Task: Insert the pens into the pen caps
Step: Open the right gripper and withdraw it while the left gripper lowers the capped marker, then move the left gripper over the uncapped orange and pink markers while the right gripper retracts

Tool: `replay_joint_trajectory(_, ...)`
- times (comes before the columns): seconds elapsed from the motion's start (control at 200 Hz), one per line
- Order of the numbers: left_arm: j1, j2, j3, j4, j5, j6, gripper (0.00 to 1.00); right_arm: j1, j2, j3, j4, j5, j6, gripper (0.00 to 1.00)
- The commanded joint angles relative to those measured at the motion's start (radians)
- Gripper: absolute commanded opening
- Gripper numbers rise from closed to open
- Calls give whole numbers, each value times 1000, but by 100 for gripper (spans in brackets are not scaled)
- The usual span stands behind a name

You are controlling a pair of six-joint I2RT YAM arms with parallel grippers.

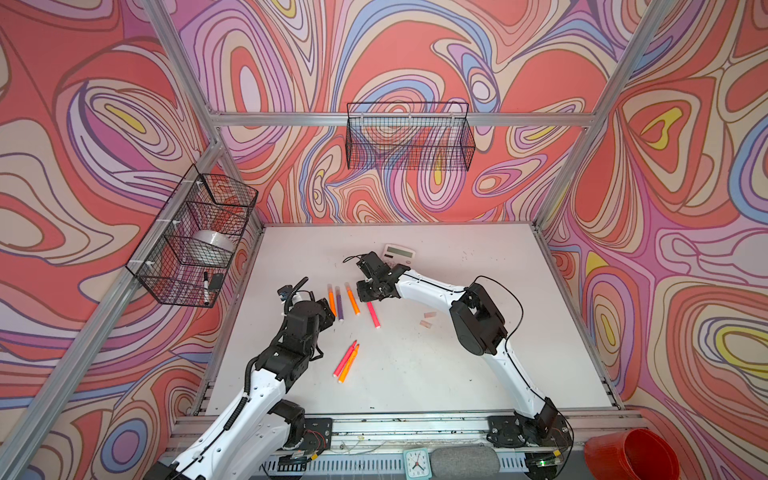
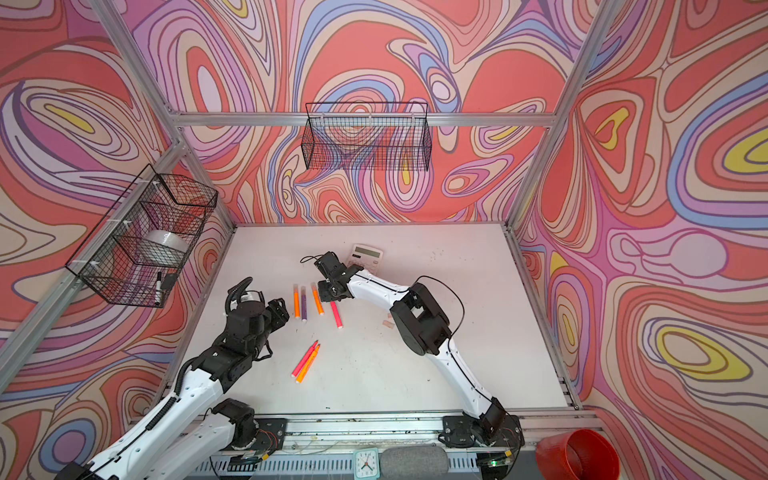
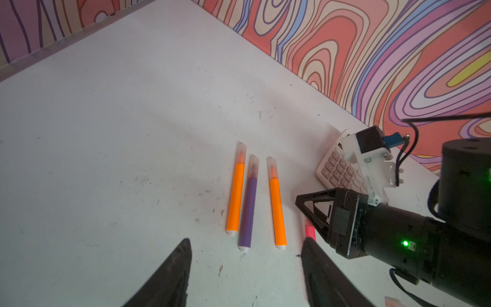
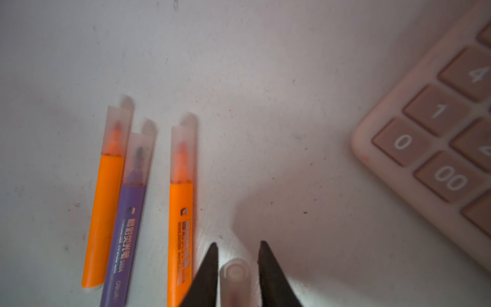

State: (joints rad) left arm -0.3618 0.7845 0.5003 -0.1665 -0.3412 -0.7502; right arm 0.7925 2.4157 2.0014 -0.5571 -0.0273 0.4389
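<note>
The right gripper [image 4: 238, 242] stood slightly parted astride the translucent pale cap [image 4: 235, 273] on the slim pink-red pen [image 1: 372, 316], apparently released rather than clamped. The left gripper [image 3: 247, 239] gaped empty just short of three capped pens: a bright orange pen [image 3: 236, 196], a purple pen [image 3: 248, 210] and a second orange pen [image 3: 277, 210]. The pink-red pen lay on the white table [image 1: 457, 374], fourth beside that row. Clearance at the cap looked thin, so a crooked retreat could snag it, tug it loose or roll the pen into its orange neighbour. Two loose pale-pink caps [image 1: 428, 319] lay near the right arm's elbow, which might sweep them away from the uncapped pink and orange pair [image 1: 347, 362]. In both top views the gripper hid the capped end. The right wrist view cut off the joint, so how well the cap was seated could not be judged.
</note>
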Motion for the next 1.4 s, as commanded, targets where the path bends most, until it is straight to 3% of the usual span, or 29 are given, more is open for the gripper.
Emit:
replay_joint_trajectory(0.0,1,-37,40,-25,-18,12,73,-12,-53,26,-19,8,-26,48)
replay_joint_trajectory(0.165,1,-94,25,17,48,56,77,-12,-255,-117,28,45,-32,60)
replay_joint_trajectory(0.355,1,-101,51,-11,177,136,75,-12,-663,-565,238,148,11,62)
replay_joint_trajectory(0.496,0,-44,199,-247,256,151,73,-18,-1006,-910,332,342,68,64)
replay_joint_trajectory(0.611,-2,-34,243,-379,360,150,72,-30,-1281,-1181,410,506,76,71)
replay_joint_trajectory(0.706,-8,-48,254,-500,373,138,71,-66,-1430,-1318,430,589,64,73)
replay_joint_trajectory(0.831,-31,-94,230,-618,359,137,69,-107,-1488,-1425,468,679,27,73)
replay_joint_trajectory(0.941,-175,-122,197,-605,311,75,66,-143,-1454,-1476,485,760,36,73)
replay_joint_trajectory(1.066,-278,-47,179,-598,237,46,62,-178,-1424,-1573,601,746,28,74)
replay_joint_trajectory(1.152,-292,23,144,-569,241,45,59,-185,-1439,-1570,581,707,35,75)
replay_joint_trajectory(1.397,-294,98,40,-453,308,69,57,-185,-1472,-1608,599,740,61,78)
